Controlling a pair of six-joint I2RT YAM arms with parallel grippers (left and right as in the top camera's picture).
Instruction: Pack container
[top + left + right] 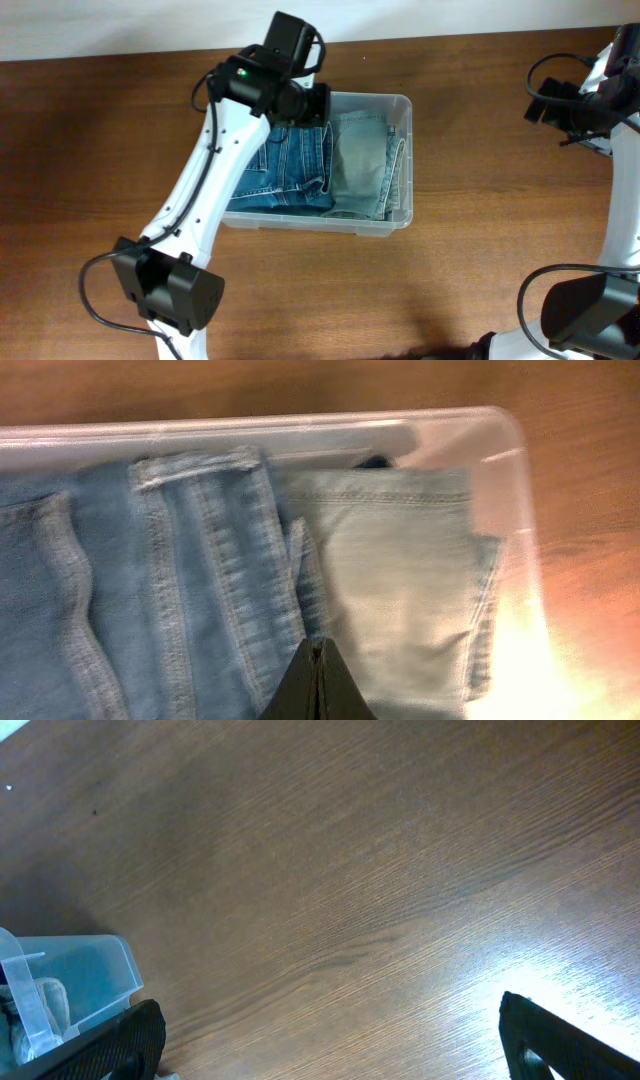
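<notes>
Brown wood-grain tabletop (480,290) fills the overhead view, with a pale strip of wall along its far edge. The container (410,150) sits near the middle of it, a clear rectangular bin with rounded corners and a thick rim, its walls see-through enough that the cloth inside shows through them.

Two folded pairs of jeans lie flat in the container, side by side and touching. The darker blue jeans (285,170) fill the half nearer the left arm. The pale washed jeans (365,165) fill the other half, and their edge reaches the container's wall.

The left gripper (318,678) hangs over the container's far edge, above the seam where the two garments meet. Its fingers are pressed together, and no cloth shows between them. The right gripper (328,1010) is well apart from the container, on the container's right side, over bare wood. Its jaws stand wide apart and hold nothing, with one corner of the container just in its wrist view.

Packing looks far along, since both garments are already inside and no loose item shows on the tabletop. The step in hand seems to be tidying the load. The next move likely calls for opening the left gripper and reaching the left arm further down over the container.
</notes>
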